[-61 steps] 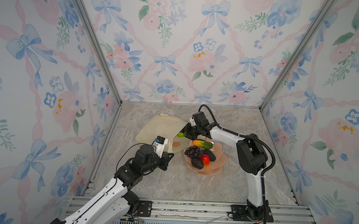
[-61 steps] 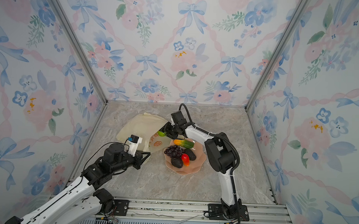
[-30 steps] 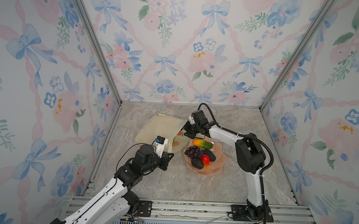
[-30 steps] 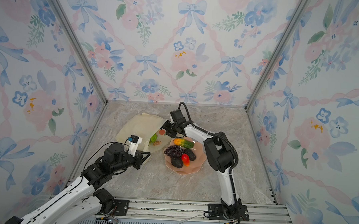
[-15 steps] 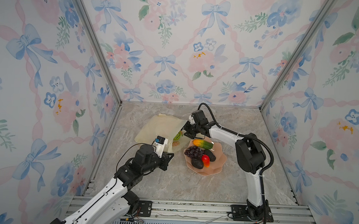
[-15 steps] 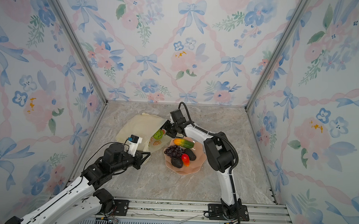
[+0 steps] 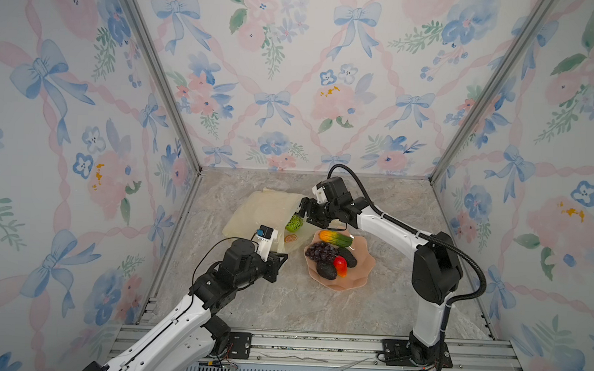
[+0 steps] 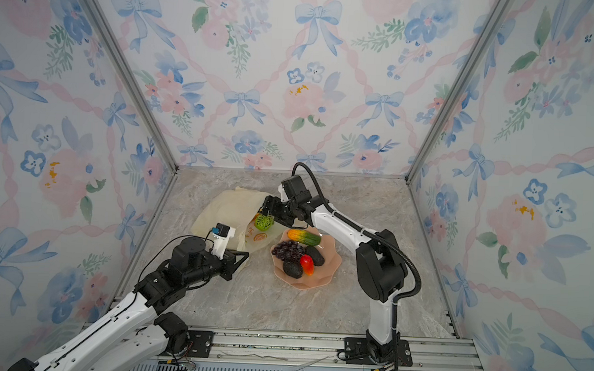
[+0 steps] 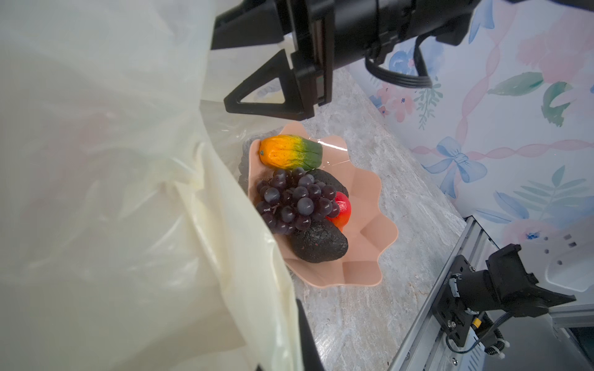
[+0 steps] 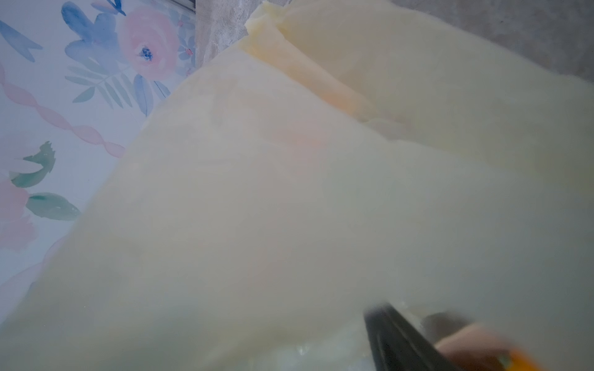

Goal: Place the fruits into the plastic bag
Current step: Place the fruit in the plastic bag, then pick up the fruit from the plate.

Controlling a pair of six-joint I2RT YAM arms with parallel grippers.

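Note:
The pale-yellow plastic bag point(image 7: 260, 209) lies left of the pink dish, and its film fills most of both wrist views. My left gripper point(image 7: 280, 259) is shut on the bag's near edge, holding the mouth up; one dark finger point(image 9: 307, 337) shows beside the film. My right gripper point(image 7: 303, 212) is rising at the mouth with its jaws open. The bumpy green ball point(image 7: 294, 222) lies inside at its fingertips. On the dish rest the orange-green mango point(image 7: 336, 238), grape bunch point(image 7: 322, 252), two avocados point(image 7: 326, 269) and red-yellow mango point(image 7: 340, 265). The yellow citrus is hidden.
The pink scalloped dish point(image 7: 360, 278) stands mid-floor, right of the bag mouth. Flowered walls close in the marble floor point(image 7: 283, 303) on three sides, with an aluminium rail point(image 7: 316, 342) along the front. The right arm's elbow point(image 7: 436, 268) rises just right of the dish.
The right gripper has risen at the bag mouth, and the green ball now shows more plainly. Over the last half second the right arm has visibly moved. The left arm has stayed still.

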